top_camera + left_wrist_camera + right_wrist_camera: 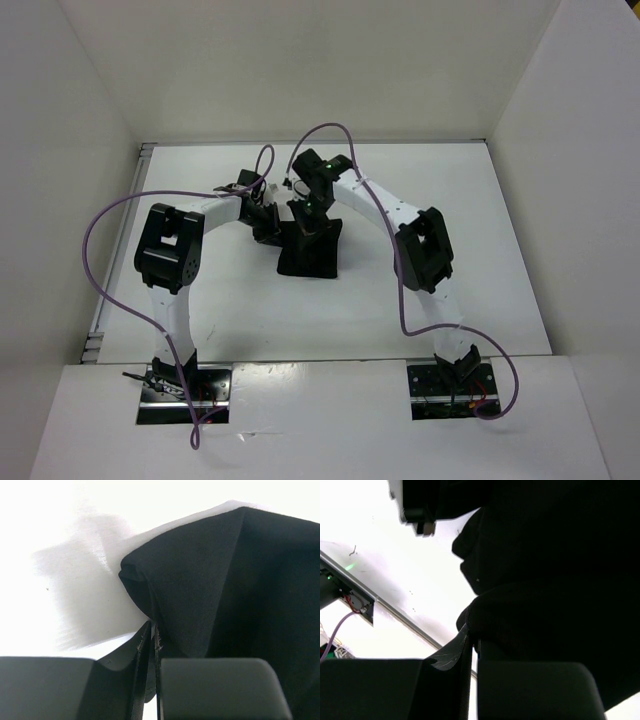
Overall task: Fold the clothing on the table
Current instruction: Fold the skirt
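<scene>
The left pincer [152, 630] is closed to a thin slit and pinches a fold of the black clothing [225, 580] between its tips, with the cloth bulging out just past them. The right pincer [470, 632] is fully closed and grips the same clothing, which bunches against its tips and hangs over them. From above, the two pincers meet near the middle of the table [250, 300], the left at the clothing's left side and the right at its top. The clothing is lifted into a small dark tent, and its lower hem rests on the white surface. A thin metal strip [400, 615] runs along the table's edge. Plain white walls [90, 120] stand on three sides
</scene>
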Controlling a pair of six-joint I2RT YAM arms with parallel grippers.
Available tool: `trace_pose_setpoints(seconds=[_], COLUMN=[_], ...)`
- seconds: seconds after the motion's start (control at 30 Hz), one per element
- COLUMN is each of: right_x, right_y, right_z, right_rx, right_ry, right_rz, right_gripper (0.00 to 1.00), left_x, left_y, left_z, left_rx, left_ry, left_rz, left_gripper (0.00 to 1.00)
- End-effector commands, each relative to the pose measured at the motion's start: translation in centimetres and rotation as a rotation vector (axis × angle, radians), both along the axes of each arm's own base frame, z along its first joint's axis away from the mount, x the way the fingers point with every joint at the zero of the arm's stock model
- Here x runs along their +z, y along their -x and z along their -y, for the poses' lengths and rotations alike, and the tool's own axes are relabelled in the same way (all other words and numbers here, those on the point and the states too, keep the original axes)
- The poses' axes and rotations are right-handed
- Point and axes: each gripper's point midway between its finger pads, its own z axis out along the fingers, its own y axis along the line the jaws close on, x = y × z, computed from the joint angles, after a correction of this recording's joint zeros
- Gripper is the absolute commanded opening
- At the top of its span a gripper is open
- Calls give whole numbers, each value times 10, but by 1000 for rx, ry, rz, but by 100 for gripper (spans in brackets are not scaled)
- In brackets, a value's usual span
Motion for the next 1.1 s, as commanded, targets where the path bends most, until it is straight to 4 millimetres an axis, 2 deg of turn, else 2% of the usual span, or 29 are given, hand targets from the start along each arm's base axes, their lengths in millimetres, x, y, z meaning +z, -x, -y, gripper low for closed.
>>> trace_pose_setpoints(seconds=[0.0, 0.07, 0.1, 0.17, 0.2, 0.3, 0.33, 0.37, 0.4, 0.47, 0.5, 0.53, 0.57, 0.6, 0.63, 0.67, 0.7, 0.73, 0.8, 0.83, 0.87, 0.9, 0.93, 0.97, 1.0, 1.03, 1.07], right_x=[6, -4, 0, -12, -8, -17, -9, -13, -17, -13, 0, 12, 22, 43, 57, 69, 98, 112, 145, 150, 142, 139, 141, 114, 106, 110, 86], right_y=[1, 4, 3, 5, 4, 4, 2, 3, 4, 3, -1, 0, -1, -7, -13, -20, -23, -29, -38, -43, -53, -63, -63, -67, -72, -70, -62], right_z=[-18, -22, -25, -29, -31, -36, -41, -43, -46, -55, -61, -67, -72, -80, -81, -82, -88, -86, -75, -68, -57, -40, -23, -4, 14, 27, 41], right_rx=[41, 51, 54, 63, 74, 80, 86, 90, 94, 115, 132, 147, 155, 168, 171, 172, 191, 182, 157, 128, 69, 21, -8, -61, -102, -125, -147], right_ry=[-48, -33, -47, -34, -49, -53, -81, -88, -95, -138, -178, -223, -253, -304, -342, -379, -440, -470, -514, -506, -451, -411, -368, -269, -228, -209, -152], right_rz=[4, -15, -11, -28, -22, -47, -40, -55, -73, -81, -53, -55, -42, 5, 24, 52, 114, 140, 207, 218, 231, 238, 247, 221, 214, 222, 162], right_gripper=[0, 0, 0, 0, 0, 0, 0, 0, 5, 16, 28, 34, 34, 36, 39, 41, 41, 44, 46, 47, 49, 49, 49, 51, 51, 48, 42], left_x=[-5, -5, -8, -8, -6, -6, -3, -3, -7, 1, 2, 6, 9, 16, 23, 36, 42, 51, 74, 81, 101, 111, 125, 144, 155, 165, 180], left_y=[8, 8, 9, 9, 6, 6, 3, 3, 4, -3, -5, -9, -15, -18, -22, -28, -30, -36, -44, -45, -47, -47, -46, -41, -37, -23, -16], left_z=[-4, -4, -4, -4, -3, -3, -2, -2, -3, -2, -5, -2, -7, -10, -9, -13, -14, -19, -27, -36, -42, -44, -45, -41, -37, -26, -19], left_rx=[9, 9, 9, 9, 9, 9, 9, 9, 9, 10, 18, 13, 27, 34, 34, 44, 48, 62, 76, 95, 98, 95, 69, 36, -2, -75, -108], left_ry=[-27, -27, -30, -30, -27, -27, -25, -25, -27, -4, 5, 21, 23, 36, 41, 48, 43, 48, 43, 34, 27, 17, 7, 33, 56, 109, 134], left_rz=[-18, -18, -26, -26, -18, -18, -9, -9, -18, -2, -4, 11, 21, 33, 53, 86, 102, 126, 179, 183, 232, 254, 287, 320, 336, 332, 369], left_gripper=[13, 13, 13, 13, 13, 13, 13, 13, 13, 14, 16, 16, 17, 17, 19, 22, 23, 23, 27, 27, 31, 31, 33, 35, 35, 35, 33])
